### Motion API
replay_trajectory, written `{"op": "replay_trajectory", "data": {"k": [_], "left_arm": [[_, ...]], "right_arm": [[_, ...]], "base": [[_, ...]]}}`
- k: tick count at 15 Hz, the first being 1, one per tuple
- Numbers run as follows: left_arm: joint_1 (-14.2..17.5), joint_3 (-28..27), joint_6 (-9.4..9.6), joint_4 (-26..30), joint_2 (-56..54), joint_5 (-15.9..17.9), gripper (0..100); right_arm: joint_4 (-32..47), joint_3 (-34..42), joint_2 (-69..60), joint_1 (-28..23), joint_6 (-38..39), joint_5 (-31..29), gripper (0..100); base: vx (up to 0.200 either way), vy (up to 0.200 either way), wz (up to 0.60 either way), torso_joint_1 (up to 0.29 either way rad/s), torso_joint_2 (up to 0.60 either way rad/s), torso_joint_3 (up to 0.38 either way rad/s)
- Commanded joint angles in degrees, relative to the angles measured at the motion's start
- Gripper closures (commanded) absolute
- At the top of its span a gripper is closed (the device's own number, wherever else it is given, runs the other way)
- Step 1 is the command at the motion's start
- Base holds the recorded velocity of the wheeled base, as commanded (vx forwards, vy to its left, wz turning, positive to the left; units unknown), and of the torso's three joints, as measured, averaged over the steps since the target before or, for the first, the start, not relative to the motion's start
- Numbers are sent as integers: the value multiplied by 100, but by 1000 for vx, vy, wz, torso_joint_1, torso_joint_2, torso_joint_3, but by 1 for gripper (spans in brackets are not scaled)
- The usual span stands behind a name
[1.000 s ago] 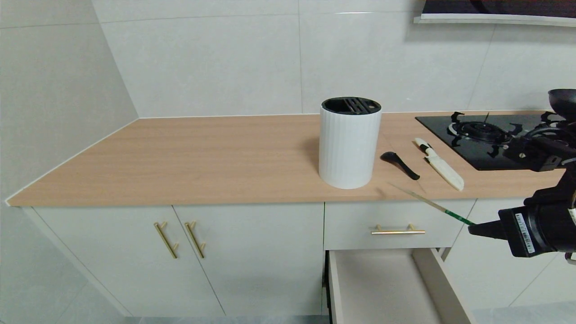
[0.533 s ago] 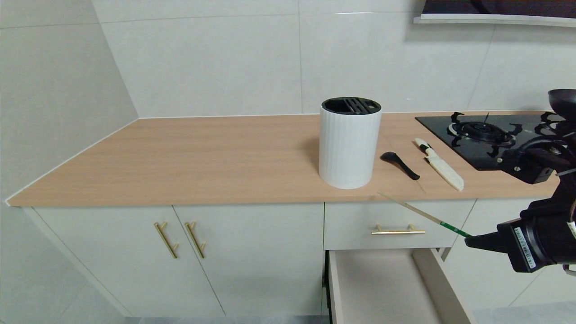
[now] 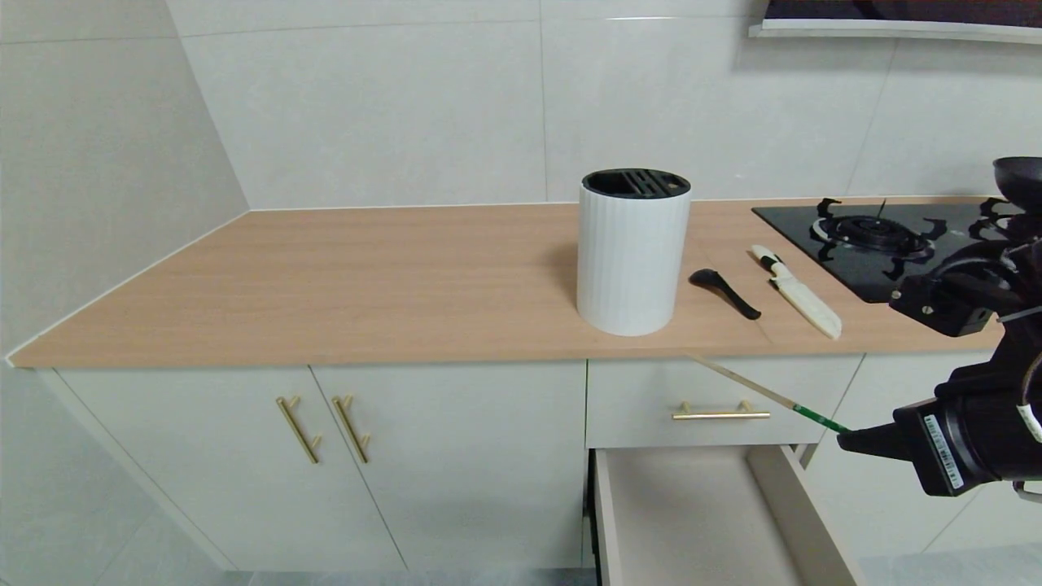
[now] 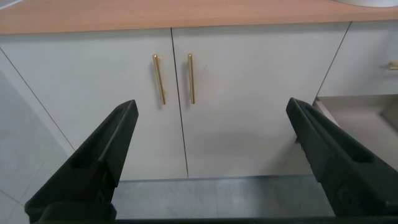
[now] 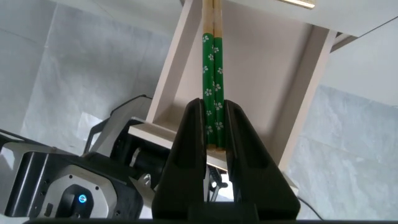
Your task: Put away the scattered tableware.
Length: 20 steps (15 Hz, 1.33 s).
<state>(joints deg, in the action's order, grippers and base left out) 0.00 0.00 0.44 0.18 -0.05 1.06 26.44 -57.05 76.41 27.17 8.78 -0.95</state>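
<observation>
While the left end effector (image 4: 210,115) gapes, the right end effector (image 5: 215,111) pinches chopsticks (image 5: 211,50).

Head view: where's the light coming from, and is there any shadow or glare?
Head view: the white holder throws a soft shadow leftward on the countertop, so light likely comes from the right; a faint glare streak on the wall tile. Right wrist view: the right pincer reads as a dark silhouette around the chopsticks.

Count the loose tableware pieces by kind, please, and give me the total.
chopsticks: 2, gripped as a pair in the right hand
black spoon: 1, lying on the counter
knife: 1, lying on the counter
Total: 4
</observation>
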Motion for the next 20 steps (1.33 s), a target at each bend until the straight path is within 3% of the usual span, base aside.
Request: {"op": "replay_trajectory", "data": {"k": [1,13,20], "left_arm": [[0,0,0,-1,5,-1,0],[0,0,0,-1,5,-1,0],[0,0,0,-1,5,-1,0]], "right_arm": [[1,1,58,-1,1,-2,100],[-25,107,128,7,-87,-2,100],[-25,115,199,7,-87,-2,100]], "base": [[0,0,0,-173,403,246],[0,0,0,-175,469,288],[0,0,0,-83,353,256]]}}
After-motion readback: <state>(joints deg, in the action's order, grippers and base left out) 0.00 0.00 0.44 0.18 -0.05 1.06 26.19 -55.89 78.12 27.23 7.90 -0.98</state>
